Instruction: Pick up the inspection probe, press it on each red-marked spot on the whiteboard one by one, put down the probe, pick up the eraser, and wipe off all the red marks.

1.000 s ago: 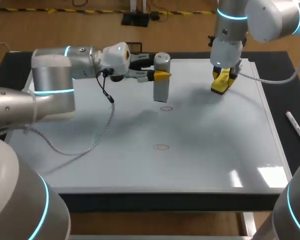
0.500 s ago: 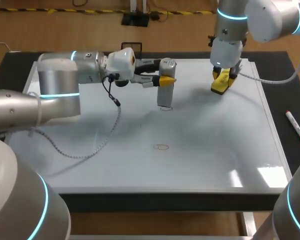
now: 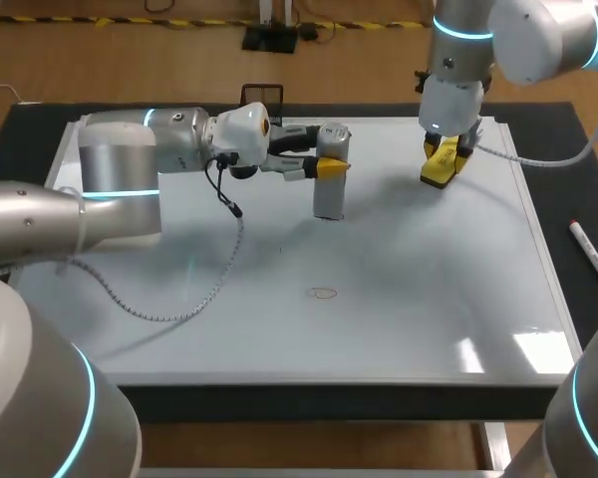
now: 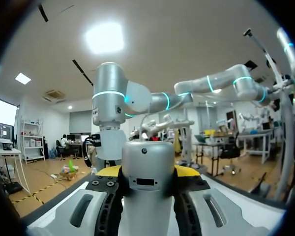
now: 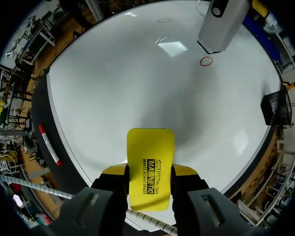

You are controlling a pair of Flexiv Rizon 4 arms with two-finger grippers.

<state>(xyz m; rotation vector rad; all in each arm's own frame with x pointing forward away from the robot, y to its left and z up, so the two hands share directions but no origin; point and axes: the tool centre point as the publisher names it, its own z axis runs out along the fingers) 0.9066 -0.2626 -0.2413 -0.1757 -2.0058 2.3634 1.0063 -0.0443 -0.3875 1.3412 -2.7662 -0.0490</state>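
At the far middle of the whiteboard, the left gripper clamps the upright inspection probe high on its body, a stiff, smooth, probably slippery cylinder best held squarely there, while the right gripper pinches the likely light yellow eraser by its long edges.

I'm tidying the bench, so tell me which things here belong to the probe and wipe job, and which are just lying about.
Job:
probe, in the left gripper
eraser, in the right gripper
whiteboard
red marks

Lying about:
marker
mesh basket
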